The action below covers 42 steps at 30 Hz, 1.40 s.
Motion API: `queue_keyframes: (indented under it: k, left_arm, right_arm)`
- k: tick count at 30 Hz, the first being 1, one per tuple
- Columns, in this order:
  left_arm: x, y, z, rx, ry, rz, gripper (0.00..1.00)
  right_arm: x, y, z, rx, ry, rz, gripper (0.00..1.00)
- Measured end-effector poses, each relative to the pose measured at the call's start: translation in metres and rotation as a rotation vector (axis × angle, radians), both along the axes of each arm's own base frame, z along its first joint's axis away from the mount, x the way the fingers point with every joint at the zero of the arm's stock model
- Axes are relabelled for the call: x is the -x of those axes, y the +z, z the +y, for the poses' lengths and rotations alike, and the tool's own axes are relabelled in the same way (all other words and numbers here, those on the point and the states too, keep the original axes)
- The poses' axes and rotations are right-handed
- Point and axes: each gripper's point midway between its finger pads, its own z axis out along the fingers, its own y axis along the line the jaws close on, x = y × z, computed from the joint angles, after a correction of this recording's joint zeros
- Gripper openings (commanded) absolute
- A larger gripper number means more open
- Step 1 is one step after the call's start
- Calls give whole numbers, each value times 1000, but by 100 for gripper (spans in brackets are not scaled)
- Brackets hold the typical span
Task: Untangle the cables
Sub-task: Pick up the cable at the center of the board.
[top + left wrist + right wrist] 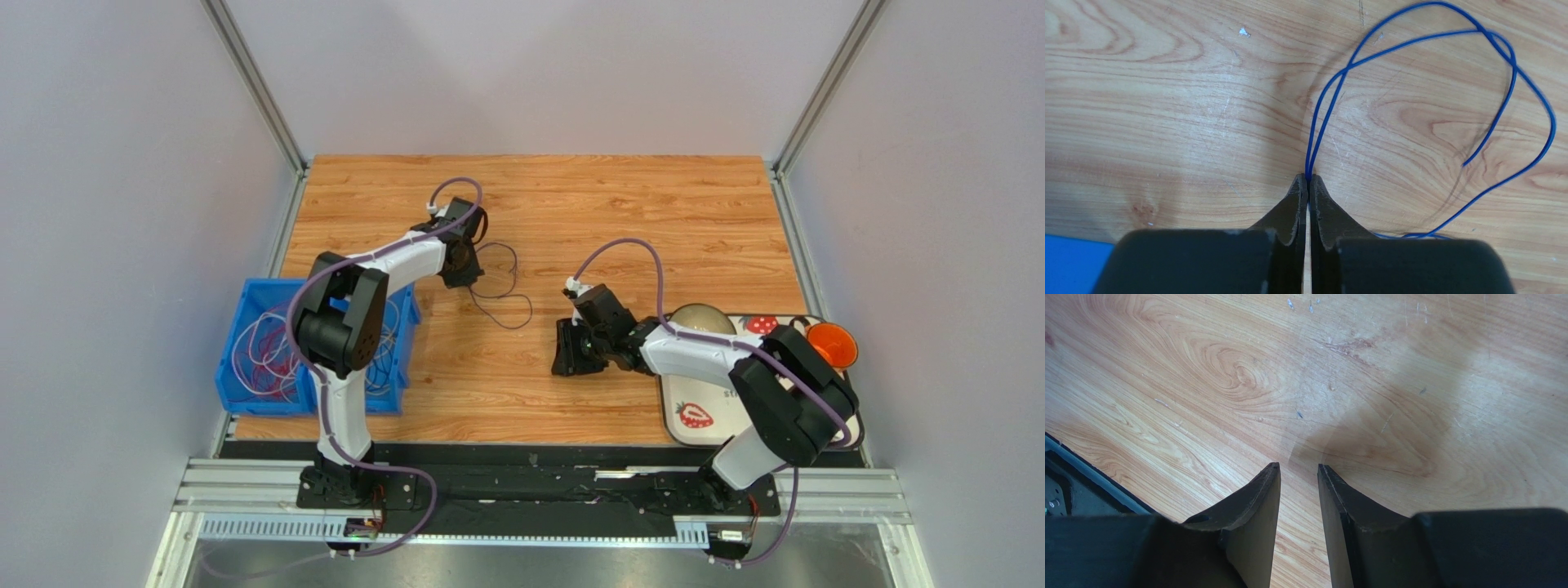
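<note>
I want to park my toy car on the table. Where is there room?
The far strip of the table, all along its back edge, is bare. So is the near patch between the blue bin and the tray. It is crowded in the bin, on the tray, and mid-table where the left gripper pinches the blue cable.

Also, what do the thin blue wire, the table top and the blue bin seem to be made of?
Thin blue wire: probably plastic-insulated, smooth with a slight sheen; it holds springy loops.
Wood-grain table top: wood or printed laminate, satin finish, lightly scratched; I cannot tell which.
Blue rectangular bin: likely moulded plastic, with a uniform colour and a matte look.
</note>
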Motion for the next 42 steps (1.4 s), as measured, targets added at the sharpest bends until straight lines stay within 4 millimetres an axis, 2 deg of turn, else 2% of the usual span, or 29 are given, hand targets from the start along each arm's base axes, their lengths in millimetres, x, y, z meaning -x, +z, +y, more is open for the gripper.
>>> queue_keyframes:
  k: [8, 11, 14, 22, 36, 38, 42]
  left_arm:
    - [6, 3, -12, 11, -43, 5, 0]
    - [12, 14, -19, 13, -74, -5, 0]
    - [17, 39, -21, 21, -101, -32, 0]
    - [19, 130, -22, 62, -161, -176, 0]
    - [51, 194, 25, -83, -129, -224, 0]
    - [56, 209, 31, -94, -131, -259, 0]
    - [74, 250, 45, -76, -130, -391, 0]
  right_arm:
    - [-4, 0, 5, -10, 5, -2, 38]
    - [-4, 0, 6, -11, 5, -2, 38]
    - [-4, 0, 6, -11, 6, -2, 38]
    - [-4, 0, 6, -11, 5, -2, 37]
    - [-6, 0, 7, -10, 5, -1, 36]
    - [-6, 0, 7, -10, 5, 0, 36]
    - [-6, 0, 8, -11, 5, -1, 36]
